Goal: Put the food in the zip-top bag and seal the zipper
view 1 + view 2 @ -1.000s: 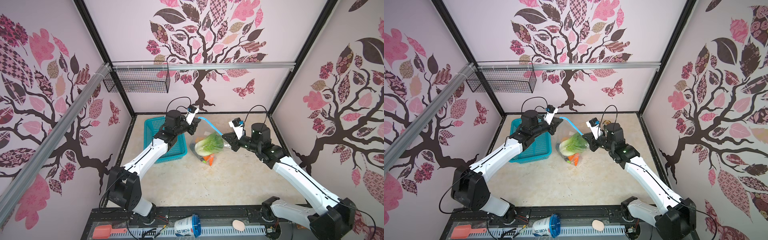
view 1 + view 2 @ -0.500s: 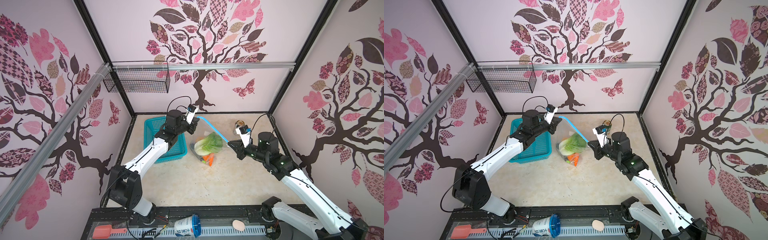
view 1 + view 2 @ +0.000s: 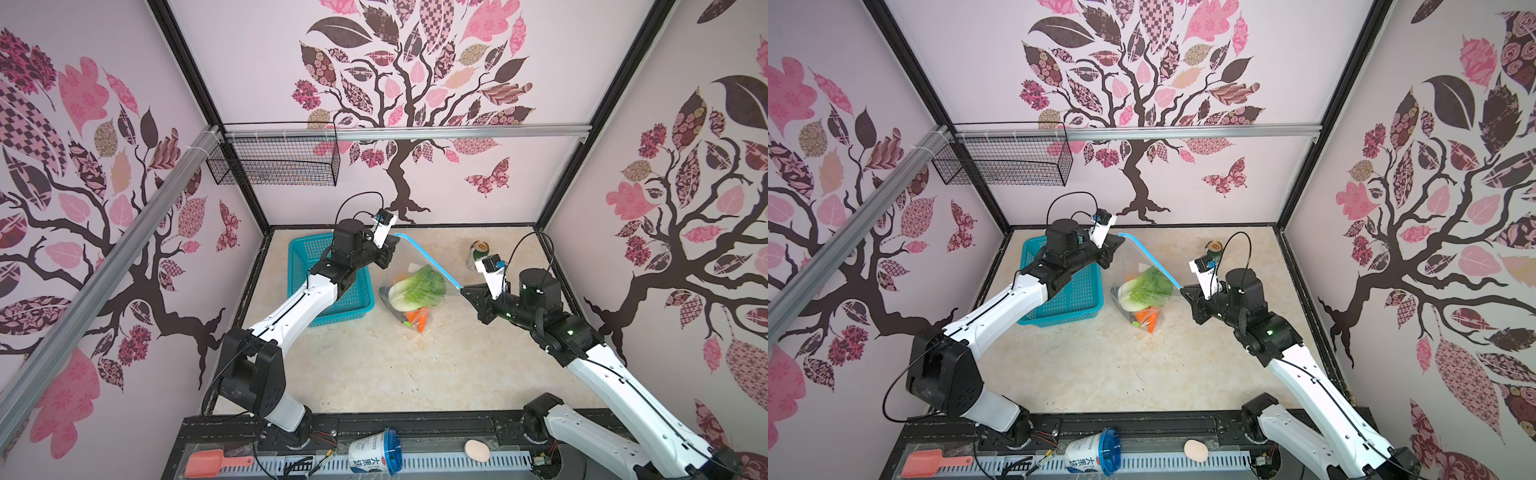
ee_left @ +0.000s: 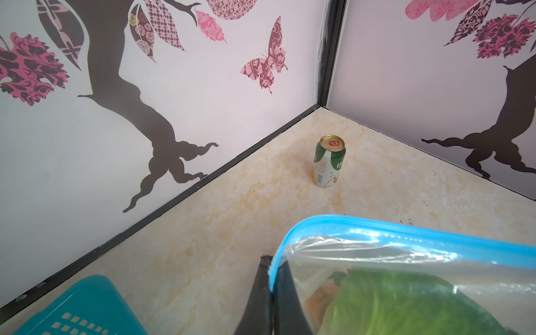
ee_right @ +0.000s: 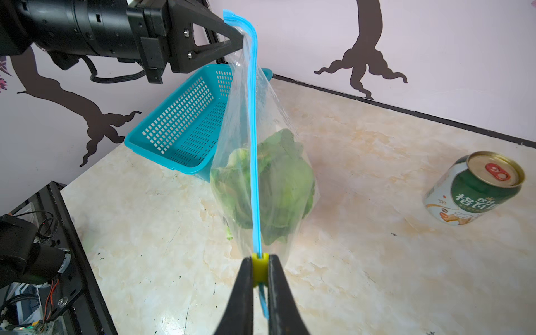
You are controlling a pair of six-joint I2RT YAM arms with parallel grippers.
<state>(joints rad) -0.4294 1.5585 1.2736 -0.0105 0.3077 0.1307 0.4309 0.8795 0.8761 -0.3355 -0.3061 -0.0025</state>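
Starting with the table: it carries the basket on the left side. Bag is held between the two arms, just beside the basket, with its mouth uppermost and slanting down toward the right arm. Its lower end rests on the table. Cabbage fills most of the bag. A can stands upright, well apart, near the far right corner. A carrot lies under the cabbage inside the bag; the other pieces are too small to name.

Zipper is drawn straight between the grippers and looks joined along the length seen. Left gripper is clamped on the bag's corner at the upper end of the strip. Right gripper is pinched on the slider, and only a short tail of strip shows past it.

Judgement: loading is done and sealing is at its last stretch. The next move calls for a short pull along the strip's line with the left grip firm. Then confirm the slider is at its end stop before either grip lets go
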